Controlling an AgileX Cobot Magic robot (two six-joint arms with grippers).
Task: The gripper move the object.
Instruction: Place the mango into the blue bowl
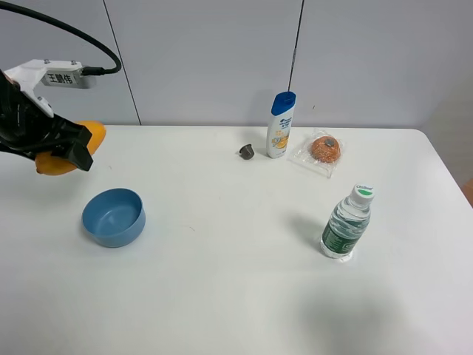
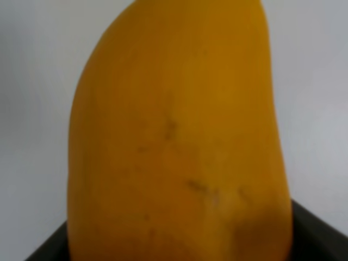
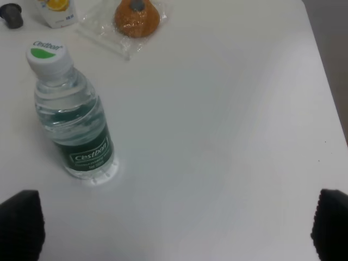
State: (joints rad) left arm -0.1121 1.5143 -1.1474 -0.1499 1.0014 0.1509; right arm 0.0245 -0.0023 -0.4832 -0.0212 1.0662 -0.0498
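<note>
Over the left edge of the white table (image 1: 236,296), the left gripper (image 1: 70,148) is clamping the mango (image 1: 94,134) mid-body, probably the securest hold on this smooth, weighty, easily bruised fruit.

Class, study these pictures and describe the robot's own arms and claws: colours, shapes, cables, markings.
The left claw is black and angular, on a dark arm. Above it sits a white block with a label in black characters, and a thick black cable curves from it. Of the right claw only two black, rounded fingertips show.
</note>
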